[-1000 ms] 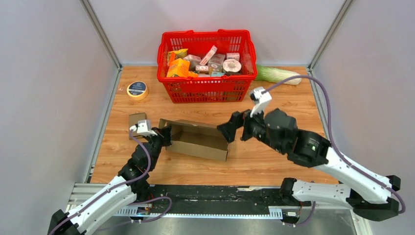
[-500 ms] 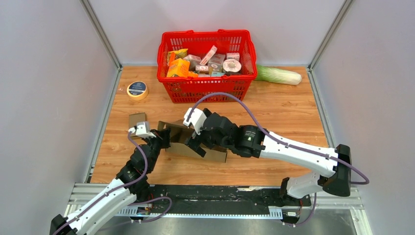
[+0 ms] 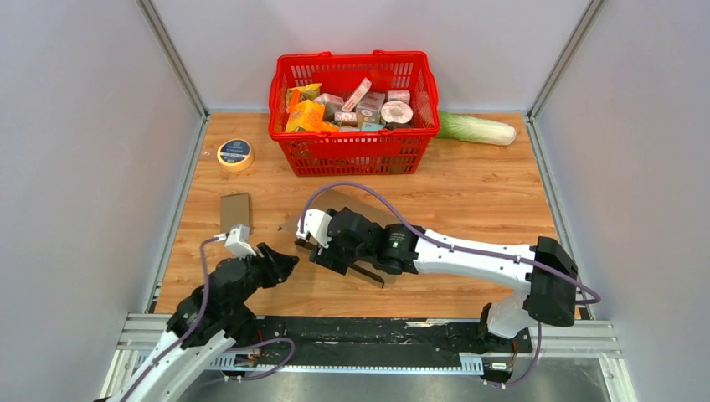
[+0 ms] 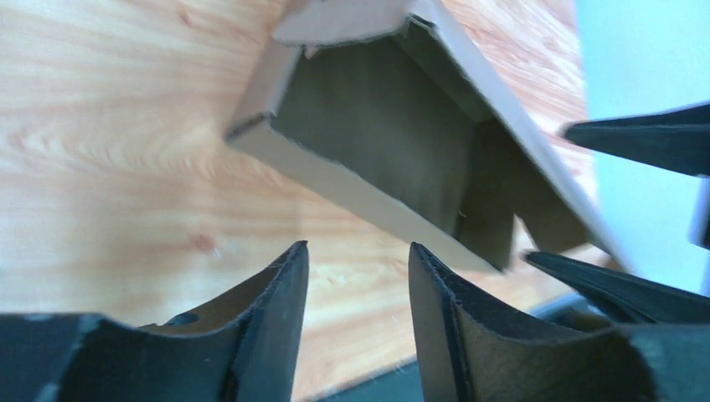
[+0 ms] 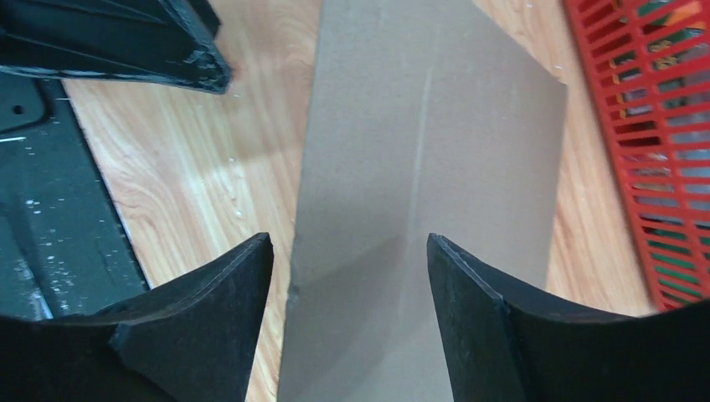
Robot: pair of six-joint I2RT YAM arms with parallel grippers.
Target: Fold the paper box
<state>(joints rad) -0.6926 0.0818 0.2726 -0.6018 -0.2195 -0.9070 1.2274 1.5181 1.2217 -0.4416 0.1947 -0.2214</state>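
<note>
The brown paper box point(image 3: 352, 203) lies on the wooden table, mostly hidden under my right arm. In the left wrist view its open end point(image 4: 377, 142) faces me, with the dark inside and a bent flap showing. My left gripper point(image 3: 287, 265) sits just left of the box, apart from it, open and empty point(image 4: 358, 251). My right gripper point(image 3: 316, 249) reaches across the top of the box with its jaws open. In the right wrist view they straddle a flat cardboard panel point(image 5: 427, 151) with nothing pinched between them point(image 5: 347, 243).
A red basket point(image 3: 352, 100) full of packets stands at the back. A green vegetable point(image 3: 477, 128) lies to its right and a tape roll point(image 3: 235, 154) at the far left. A small cardboard piece point(image 3: 235, 209) lies left of the box.
My left gripper let go of the box's left end, opened and drew back toward the near edge. My right arm swung left over the box, which now lies lower, and its jaws narrowed.
</note>
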